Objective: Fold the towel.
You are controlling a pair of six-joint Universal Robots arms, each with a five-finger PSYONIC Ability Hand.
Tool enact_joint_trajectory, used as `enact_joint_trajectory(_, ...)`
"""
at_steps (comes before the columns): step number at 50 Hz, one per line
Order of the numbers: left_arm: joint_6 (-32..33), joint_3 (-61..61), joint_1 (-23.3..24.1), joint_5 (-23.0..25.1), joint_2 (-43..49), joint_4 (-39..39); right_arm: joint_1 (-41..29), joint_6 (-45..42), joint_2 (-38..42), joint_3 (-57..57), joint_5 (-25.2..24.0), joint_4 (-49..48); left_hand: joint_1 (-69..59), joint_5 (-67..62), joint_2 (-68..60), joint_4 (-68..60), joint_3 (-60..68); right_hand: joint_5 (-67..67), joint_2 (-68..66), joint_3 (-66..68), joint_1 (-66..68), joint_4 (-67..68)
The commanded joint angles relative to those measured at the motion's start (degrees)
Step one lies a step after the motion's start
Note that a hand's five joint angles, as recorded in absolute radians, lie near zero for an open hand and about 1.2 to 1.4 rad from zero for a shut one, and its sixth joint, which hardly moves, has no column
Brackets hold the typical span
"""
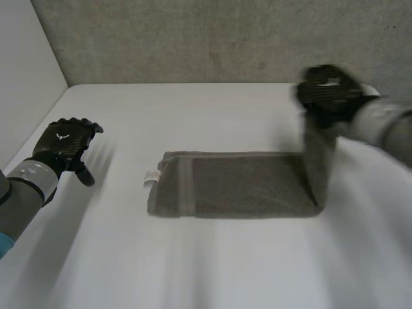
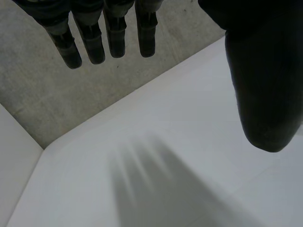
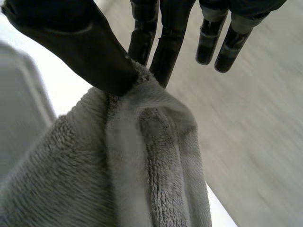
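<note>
White table [image 1: 257, 109], concrete wall [image 1: 193, 38] behind. Grey towel [image 1: 244, 183] flat at centre; its 3 o'clock end raised, pinched between thumb and fingers of right hand [image 1: 328, 93]; left hand [image 1: 64, 145] at 9 o'clock, fingers straight, empty.

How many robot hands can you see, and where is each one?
2. The left hand is open above the table, apart from the towel. The right hand pinches the towel's end on its own side, holding that end lifted off the table.
</note>
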State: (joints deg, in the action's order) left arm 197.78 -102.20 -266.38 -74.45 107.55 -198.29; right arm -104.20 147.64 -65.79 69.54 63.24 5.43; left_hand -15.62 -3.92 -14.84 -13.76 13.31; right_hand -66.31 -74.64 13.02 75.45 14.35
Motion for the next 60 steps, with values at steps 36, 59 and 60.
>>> enact_joint_trajectory(36, -13.5, 8.1, 15.6, -0.2, -0.1, 0.9, -16.5, 11.8, -0.5, 9.7, 12.1, -8.0, 4.1, 2.4, 3.3, 3.8, -3.3, 66.3, 64.6, -3.0, -65.5, -4.4)
enact_joint_trajectory(59, -15.0, 19.0, 26.6, -2.7, 16.0, 1.4, -7.6, 11.4, -1.3, 29.4, 8.0, -13.8, 2.2, 0.5, 1.4, 3.8, -3.3, 66.3, 64.6, -3.0, -65.5, -4.4)
enact_joint_trajectory(60, -14.9, 19.9, 26.8, -3.3, 17.1, 1.5, -7.6, 11.4, -1.3, 29.4, 8.0, -13.8, 2.2, 0.5, 1.4, 3.8, -3.3, 66.3, 64.6, -3.0, -65.5, -4.4)
